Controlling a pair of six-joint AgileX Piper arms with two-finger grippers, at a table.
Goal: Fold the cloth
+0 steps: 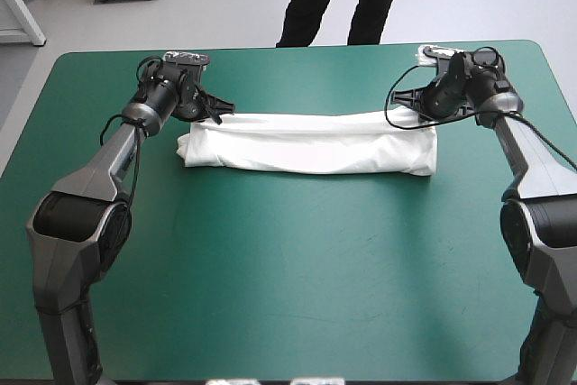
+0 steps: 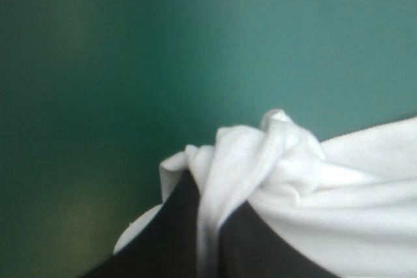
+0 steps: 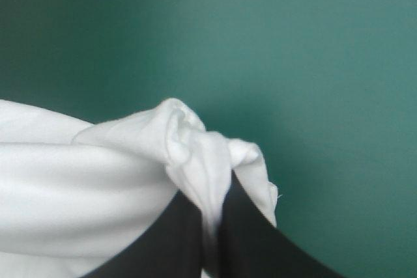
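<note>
The left claw point(image 1: 215, 111) of a two-armed robot is clamped on a bunched corner of a white, short-sleeved fabric T-shirt point(image 1: 306, 143). Its two broad black fingers point(image 2: 172, 232) all but meet, and a twisted ridge of cloth is squeezed up between them. Across the desk, the right claw point(image 1: 407, 107) grips in the same way: seen from its own wrist, its fingers pinch a knot of white fabric that bulges above their tips, while the rest of the garment point(image 3: 78, 180) runs off to one side in smooth, rounded layers. From above, the two claws face each other, each at one end of the T-shirt's far edge. The garment is folded into a long, narrow band that runs from left to right. It lies on the far half of the desk, well back from the near edge and a little short of the far one. At the left end, a lower layer juts out past the held corner and rests flat on the surface; the right end is squared off just below the right claw. Around the band, the flat teal-green cover of the desk point(image 1: 288, 286) spreads out on every side, with both arms reaching in over it from the near corners.
</note>
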